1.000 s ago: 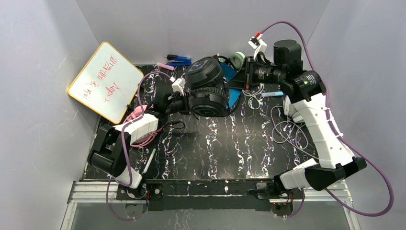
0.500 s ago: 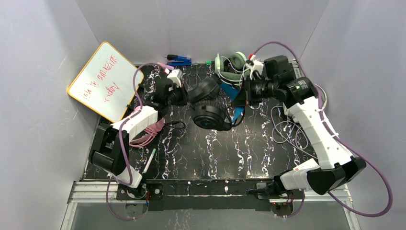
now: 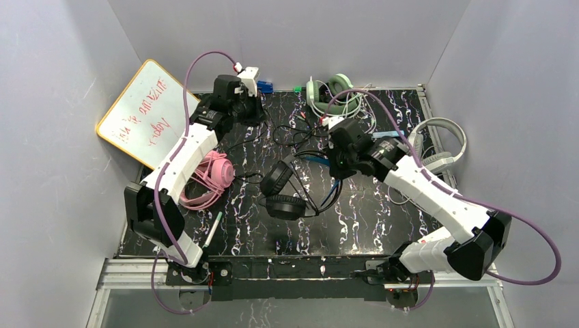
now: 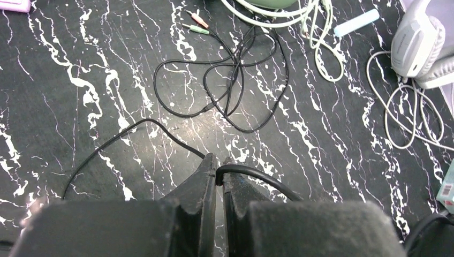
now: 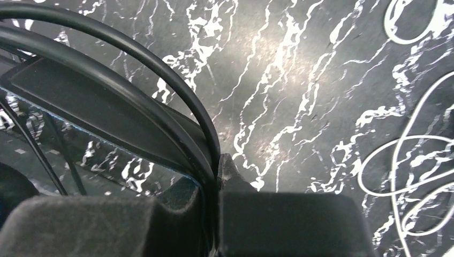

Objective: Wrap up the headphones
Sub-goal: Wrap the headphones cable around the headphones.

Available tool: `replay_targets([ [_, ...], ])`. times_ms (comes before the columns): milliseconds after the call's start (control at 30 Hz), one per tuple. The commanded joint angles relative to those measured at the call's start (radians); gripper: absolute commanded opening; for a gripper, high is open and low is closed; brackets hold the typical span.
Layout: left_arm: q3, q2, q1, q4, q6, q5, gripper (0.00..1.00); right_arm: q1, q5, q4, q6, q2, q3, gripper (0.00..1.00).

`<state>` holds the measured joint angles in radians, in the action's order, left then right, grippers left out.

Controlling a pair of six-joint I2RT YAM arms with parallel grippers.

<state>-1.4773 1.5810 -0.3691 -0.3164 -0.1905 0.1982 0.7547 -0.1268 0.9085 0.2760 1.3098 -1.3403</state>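
Black-and-blue over-ear headphones (image 3: 285, 206) with padded round cups hang above the middle of the dark, white-veined tabletop (image 3: 369, 219). Your right gripper (image 3: 334, 169) is clamped on the thin, springy headband wires (image 5: 160, 101), and your left gripper (image 3: 254, 113), far back, is pinched shut on the thin black rubbery cord (image 4: 251, 174). Between the two, that cord sprawls in loose crossing loops (its plug ends (image 4: 197, 22) lie free), so a brisk pull may cinch a knot, or the slick cord may slip from the smooth jaws.
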Motion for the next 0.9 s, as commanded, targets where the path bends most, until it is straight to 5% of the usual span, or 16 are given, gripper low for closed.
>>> replay_targets([
  [0,-0.092,0.025,0.007,-0.203,0.074,0.099,0.00,0.104,-0.277,-0.110,-0.008,-0.026,0.018,0.01],
  [267,-0.110,0.002,0.007,-0.284,0.091,0.158,0.00,0.123,-0.498,-0.050,0.047,0.060,0.030,0.01],
  [500,-0.079,0.009,0.007,-0.281,0.017,0.441,0.00,0.124,-0.777,0.024,0.198,0.158,-0.015,0.01],
  [700,0.015,-0.030,0.005,-0.244,-0.037,0.606,0.00,0.111,-0.809,-0.075,0.214,0.183,-0.016,0.01],
  [867,0.091,-0.063,-0.036,-0.215,-0.097,0.692,0.00,0.090,-0.846,0.001,0.339,0.301,-0.098,0.01],
])
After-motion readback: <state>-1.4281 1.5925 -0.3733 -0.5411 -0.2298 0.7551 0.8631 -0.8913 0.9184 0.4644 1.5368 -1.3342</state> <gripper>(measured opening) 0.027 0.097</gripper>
